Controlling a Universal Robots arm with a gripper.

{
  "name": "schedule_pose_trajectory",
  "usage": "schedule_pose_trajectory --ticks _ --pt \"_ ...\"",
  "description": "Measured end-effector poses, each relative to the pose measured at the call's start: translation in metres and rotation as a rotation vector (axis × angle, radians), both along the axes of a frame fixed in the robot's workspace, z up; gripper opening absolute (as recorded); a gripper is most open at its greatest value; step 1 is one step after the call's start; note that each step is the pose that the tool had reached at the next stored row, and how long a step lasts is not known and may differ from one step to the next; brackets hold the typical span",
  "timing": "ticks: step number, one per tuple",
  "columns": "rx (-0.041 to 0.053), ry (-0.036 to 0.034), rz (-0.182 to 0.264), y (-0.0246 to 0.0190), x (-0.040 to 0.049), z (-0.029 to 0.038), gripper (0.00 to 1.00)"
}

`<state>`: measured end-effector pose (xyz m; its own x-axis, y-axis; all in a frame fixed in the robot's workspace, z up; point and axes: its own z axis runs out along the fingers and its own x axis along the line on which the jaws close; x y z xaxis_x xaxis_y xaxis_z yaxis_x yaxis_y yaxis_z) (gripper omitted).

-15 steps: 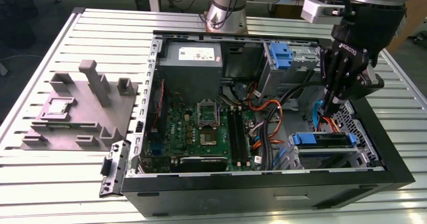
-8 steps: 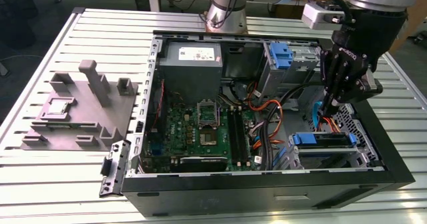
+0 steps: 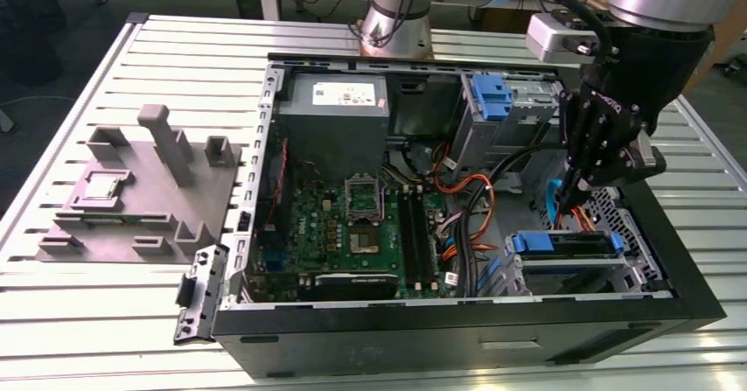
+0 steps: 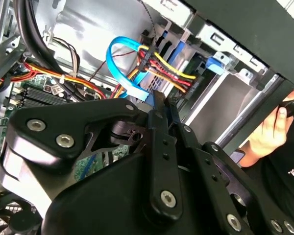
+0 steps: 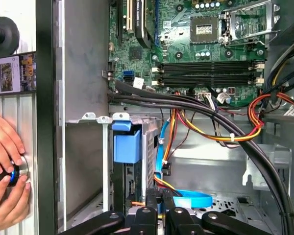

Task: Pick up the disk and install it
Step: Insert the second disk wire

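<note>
The disk [image 3: 568,244], dark with blue plastic side rails, sits in the metal drive cage [image 3: 624,273] at the front corner of the open computer case, on the exterior view's right. Its blue rail tab [image 5: 126,145] shows in the first wrist view beside the cage wall. My gripper [image 3: 568,205] hangs just above the disk, pointing down into the case among the cables. Its black fingers [image 5: 153,198] stand together in both wrist views, shut with nothing between them. The second wrist view shows the gripper [image 4: 159,100] in front of a blue data cable [image 4: 118,58].
Bundles of orange, yellow and black cables [image 5: 220,132] cross the case beside the motherboard [image 3: 350,225]. A grey power-supply box [image 3: 338,102] and a bare blue bracket [image 3: 495,94] sit at the back. A grey fixture [image 3: 140,190] lies outside the case. A person's hands [image 5: 5,166] rest by the case wall.
</note>
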<state>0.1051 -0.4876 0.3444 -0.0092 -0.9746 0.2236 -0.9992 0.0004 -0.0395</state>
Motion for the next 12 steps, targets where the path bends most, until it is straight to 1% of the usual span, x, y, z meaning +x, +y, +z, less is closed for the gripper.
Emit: schedule_pose_trajectory --ticks 3,5,9,12 --pt "0.0000 -0.0123 0.001 -0.0002 -0.0022 0.0000 0.16" --pt "0.0017 -0.0180 0.004 -0.0012 -0.0024 -0.0004 0.16" --pt "0.0166 -0.0280 0.006 -0.0053 -0.0025 -0.0016 0.16" --pt "0.0213 -0.0324 0.007 -0.0105 -0.0029 -0.0025 0.16"
